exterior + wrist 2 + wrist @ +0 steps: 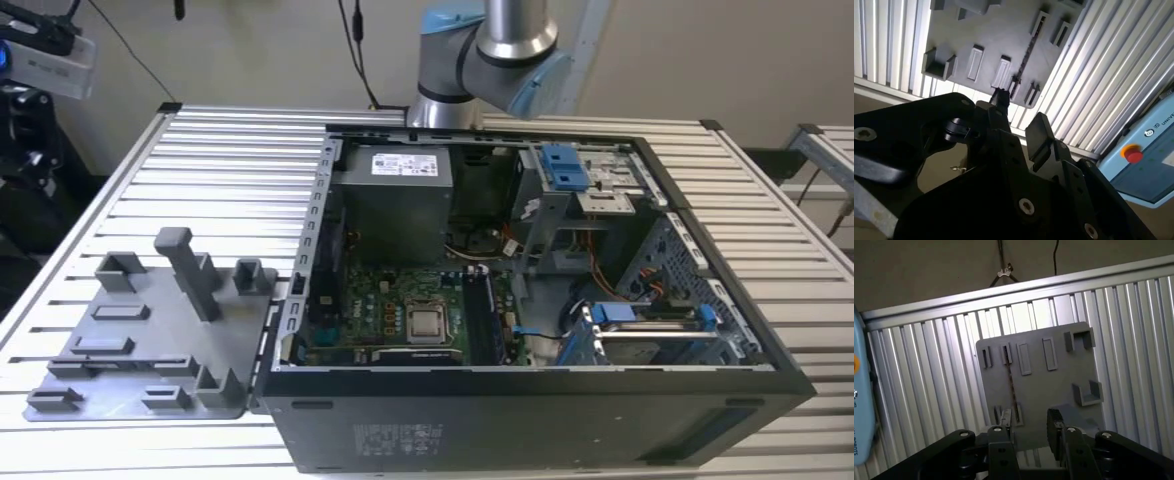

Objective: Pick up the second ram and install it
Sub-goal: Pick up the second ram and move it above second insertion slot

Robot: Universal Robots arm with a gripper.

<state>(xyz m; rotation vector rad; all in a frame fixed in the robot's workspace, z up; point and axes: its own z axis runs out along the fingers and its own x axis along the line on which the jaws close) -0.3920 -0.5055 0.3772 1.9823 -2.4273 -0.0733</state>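
Over grey tray [1044, 390], gripper [1030, 422] w/ jaws apart; second ram [1010, 385] edge-up below.

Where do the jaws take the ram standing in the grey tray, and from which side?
Probably mid-length on the ram, jaws closing on its two flat faces, coming straight down from above. It stands on edge on the grey tray with slotted holders at both ends, so only the middle span is free.

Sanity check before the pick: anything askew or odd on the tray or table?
Nothing stands out. The second ram stands on edge, in line with its slots on the grey tray, which lies flat on the slatted table. The gripper is open and empty.
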